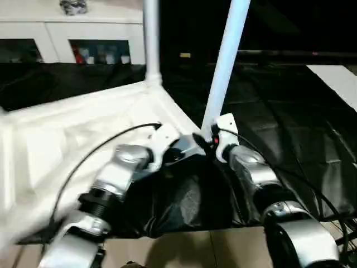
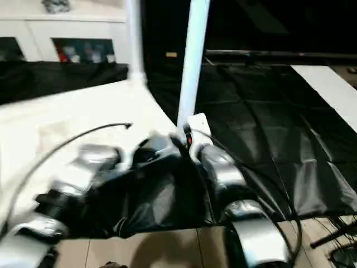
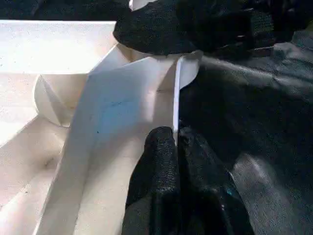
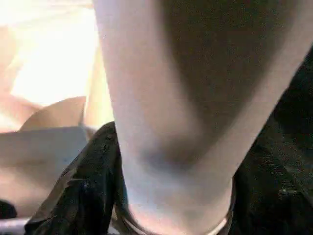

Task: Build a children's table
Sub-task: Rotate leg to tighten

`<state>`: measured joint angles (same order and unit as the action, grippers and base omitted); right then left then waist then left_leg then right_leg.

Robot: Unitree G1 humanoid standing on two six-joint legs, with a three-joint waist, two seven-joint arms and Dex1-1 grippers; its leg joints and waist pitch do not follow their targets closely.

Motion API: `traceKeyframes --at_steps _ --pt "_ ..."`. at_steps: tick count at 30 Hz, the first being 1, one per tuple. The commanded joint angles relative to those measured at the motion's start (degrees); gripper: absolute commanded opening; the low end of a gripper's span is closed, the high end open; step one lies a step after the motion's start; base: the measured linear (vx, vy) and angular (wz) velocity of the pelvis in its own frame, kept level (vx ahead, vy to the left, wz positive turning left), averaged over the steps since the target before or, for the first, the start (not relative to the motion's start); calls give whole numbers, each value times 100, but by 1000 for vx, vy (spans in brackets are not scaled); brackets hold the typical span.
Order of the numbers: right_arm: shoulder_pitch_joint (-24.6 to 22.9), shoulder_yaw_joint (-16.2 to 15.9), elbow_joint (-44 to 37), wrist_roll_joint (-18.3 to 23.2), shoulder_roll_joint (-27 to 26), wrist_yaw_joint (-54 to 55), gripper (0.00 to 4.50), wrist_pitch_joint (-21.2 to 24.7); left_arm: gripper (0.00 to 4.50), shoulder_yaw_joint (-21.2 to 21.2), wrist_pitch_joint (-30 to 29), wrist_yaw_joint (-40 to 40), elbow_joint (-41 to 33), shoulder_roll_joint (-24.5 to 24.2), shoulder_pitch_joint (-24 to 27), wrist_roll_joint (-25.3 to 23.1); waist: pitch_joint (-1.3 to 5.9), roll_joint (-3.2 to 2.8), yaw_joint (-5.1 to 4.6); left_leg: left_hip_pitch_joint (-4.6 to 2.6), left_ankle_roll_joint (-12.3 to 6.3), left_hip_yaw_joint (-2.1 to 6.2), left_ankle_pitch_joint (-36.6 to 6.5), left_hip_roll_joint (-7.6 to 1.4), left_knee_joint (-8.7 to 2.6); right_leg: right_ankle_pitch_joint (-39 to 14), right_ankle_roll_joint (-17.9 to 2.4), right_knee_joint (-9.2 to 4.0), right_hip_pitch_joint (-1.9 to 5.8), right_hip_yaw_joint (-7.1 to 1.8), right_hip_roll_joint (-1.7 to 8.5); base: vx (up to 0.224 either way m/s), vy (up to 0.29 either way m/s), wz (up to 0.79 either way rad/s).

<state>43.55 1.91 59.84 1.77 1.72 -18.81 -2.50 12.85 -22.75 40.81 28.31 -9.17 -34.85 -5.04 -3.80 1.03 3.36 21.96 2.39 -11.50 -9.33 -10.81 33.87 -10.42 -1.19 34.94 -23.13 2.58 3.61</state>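
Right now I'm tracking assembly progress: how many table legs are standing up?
2. One leg stands in the far corner; the other leg rises nearer, at the right gripper. Others may be hidden.

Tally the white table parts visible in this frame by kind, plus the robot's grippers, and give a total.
Table top, upside down: 1
Table legs standing upright: 2, the far leg in its corner socket and the near leg at the near corner
Grippers: 2, the left gripper shut on the top's rim, the right gripper at the near leg's base
Total: 5
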Motion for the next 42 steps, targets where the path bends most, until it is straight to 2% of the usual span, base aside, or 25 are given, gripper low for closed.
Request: traceKeyframes --at_steps 1,2,5,6,7,9,11,13,14,16,17,22,25,28,30,34,35,36,40,42 --pt "-33 -412 284 -222 -578 -321 268 -28 0 -54 165 -432 -257 174 -263 -39 408 3 10 -139 39 163 -1705 -250 -426 -1803 -959 -500 165 -247 479 0 0 0" --pt "-30 -410 289 -221 -590 -346 324 -51 0 -41 177 -391 -285 174 -241 -29 419 21 21 -121 -17 157 -1558 -253 -413 -1631 -1000 -471 195 -248 491 0 0 0" --pt "-13 -310 321 -95 -619 -628 338 -117 0 29 211 -191 -442 122 -107 10 436 6 30 -98 -126 140 -1262 -254 -398 -1195 -1107 -419 224 -241 476 0 0 0" --pt "-4 -287 341 -58 -617 -695 356 -119 0 45 212 -162 -479 102 -76 20 435 -1 24 -92 -150 138 -1183 -258 -401 -1043 -1150 -401 230 -235 461 0 0 0" --pt "-15 -335 323 -69 -554 -851 356 -155 0 57 215 -89 -545 36 -18 52 437 30 15 -100 -162 132 -1169 -259 -399 -996 -1168 -397 231 -232 452 0 0 0" --pt "-51 -438 247 -134 -387 -1072 370 -232 0 89 306 177 -622 -127 72 109 425 8 2 -101 -184 131 -1206 -259 -397 -1033 -1223 -401 235 -234 465 0 0 0" --pt "-69 -467 209 -138 -315 -1214 389 -262 0 111 387 316 -653 -201 108 129 411 11 -24 -92 -171 136 -1305 -257 -406 -1231 -1201 -422 239 -235 468 0 0 0" --pt "-87 -504 175 -142 -180 -1501 389 -327 0 133 439 562 -714 -314 158 186 409 -1 -37 -105 -141 140 -1405 -266 -407 -1365 -1191 -435 232 -237 466 0 0 0" --pt "-143 -599 61 -149 -17 -2001 389 -404 0 151 480 837 -795 -435 199 272 408 -15 -40 -113 -134 138 -1427 -273 -405 -1357 -1200 -433 228 -244 470 0 0 0" --pt "-175 -652 -5 -157 51 -2209 389 -444 0 159 494 947 -821 -484 212 309 404 -9 -47 -109 -152 136 -1416 -272 -408 -1314 -1229 -427 227 -245 455 0 0 0" --pt "-213 -693 -78 -147 123 -2469 389 -461 0 180 542 1064 -847 -544 226 339 409 -24 -37 -128 -159 135 -1424 -278 -404 -1276 -1252 -428 222 -244 453 0 0 0" --pt "-519 -985 -524 -145 516 -3657 389 -735 0 236 569 1644 -978 -829 310 510 413 -25 10 -132 -197 128 -1356 -283 -397 -1110 -1332 -404 236 -244 453 0 0 0" --pt "-728 -1083 -862 66 710 -4459 389 -536 0 258 552 2016 -1033 -1005 349 604 404 -37 45 -140 -202 121 -1433 -298 -401 -1205 -1323 -410 228 -243 442 0 0 0" --pt "-788 -1113 -968 116 755 -4675 389 -446 0 260 555 2120 -1014 -1046 346 629 391 -40 57 -146 -156 124 -1556 -297 -412 -1400 -1314 -429 222 -239 440 0 0 0" --pt "-909 -1216 -1144 116 843 -4946 363 -406 0 266 571 2238 -938 -1100 321 650 390 -55 89 -163 -100 132 -1652 -301 -419 -1578 -1248 -449 209 -241 444 0 0 0" --pt "-991 -1282 -1294 120 911 -5154 334 -305 0 260 545 2339 -894 -1141 289 697 392 -47 137 -174 -60 133 -1667 -301 -420 -1659 -1230 -456 199 -247 451 0 0 0" --pt "-991 -1282 -1294 120 911 -5154 324 -305 0 260 545 2339 -894 -1141 289 697 394 -80 159 -182 -49 136 -1666 -305 -423 -1648 -1227 -452 193 -246 451 0 0 0" --pt "-1007 -1324 -1346 77 952 -5218 317 -321 0 268 540 2401 -911 -1182 291 695 398 -61 162 -176 -35 138 -1655 -305 -428 -1564 -1237 -445 195 -243 445 0 0 0" --pt "-1066 -1339 -1486 52 975 -5262 280 -245 0 245 524 2466 -974 -1226 335 703 400 -61 161 -166 -38 138 -1611 -297 -429 -1474 -1237 -437 207 -243 441 0 0 0" --pt "-1107 -1341 -1584 52 978 -5277 278 -176 0 239 533 2492 -989 -1257 359 710 408 -51 156 -162 -43 137 -1571 -298 -425 -1437 -1239 -431 212 -242 442 0 0 0"
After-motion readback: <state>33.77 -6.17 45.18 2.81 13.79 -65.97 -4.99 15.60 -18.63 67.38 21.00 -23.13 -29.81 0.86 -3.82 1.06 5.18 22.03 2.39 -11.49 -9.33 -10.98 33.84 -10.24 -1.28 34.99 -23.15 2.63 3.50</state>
